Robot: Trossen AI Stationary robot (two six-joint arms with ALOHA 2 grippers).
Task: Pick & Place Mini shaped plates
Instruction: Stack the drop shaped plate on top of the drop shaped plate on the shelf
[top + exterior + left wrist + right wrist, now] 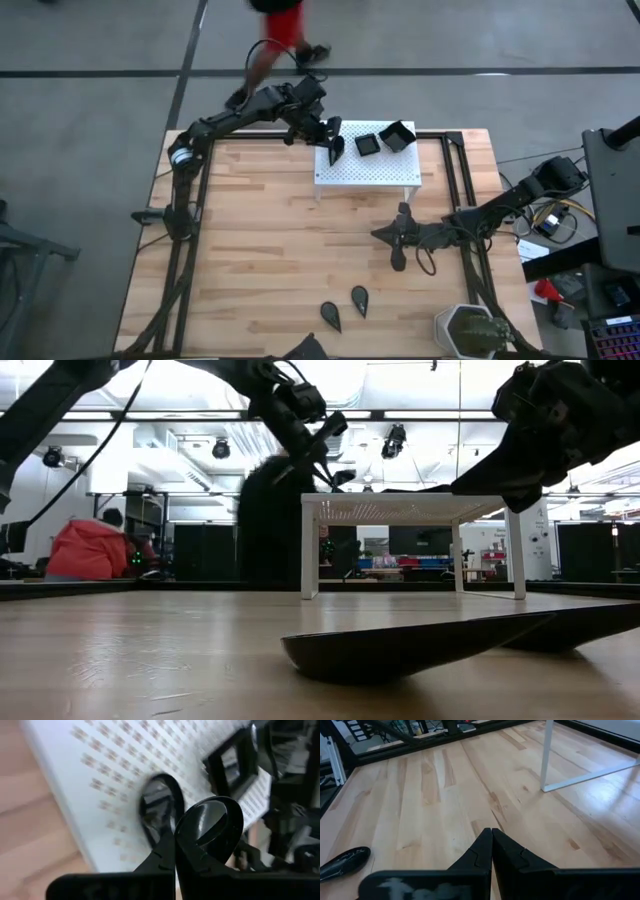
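While the left gripper point(334, 140) hangs over the left end of the white perforated stand point(368, 172), its fingers point(165, 855) are pinched tight on a teardrop plate point(210, 827), held up on edge; another teardrop plate point(159, 802) already lies on the stand top right under it; further along the stand sit two square plates, one flat point(367, 144) and one tilted at the back corner point(398, 135); the right gripper point(400, 235) hovers over the bare wooden worktop point(260, 240) in front of the stand, fingers point(485, 851) pressed together with nothing between them; two more teardrop plates point(345, 307) lie near the front edge of the worktop, just beside each other, well apart from the stand; the low view has them huge in the foreground; the right wrist view catches one teardrop plate point(345, 863) off to the side on the wood; a white pot with a green plant point(468, 330) sits at the front right corner; a person in red point(280, 25) stands behind the worktop.
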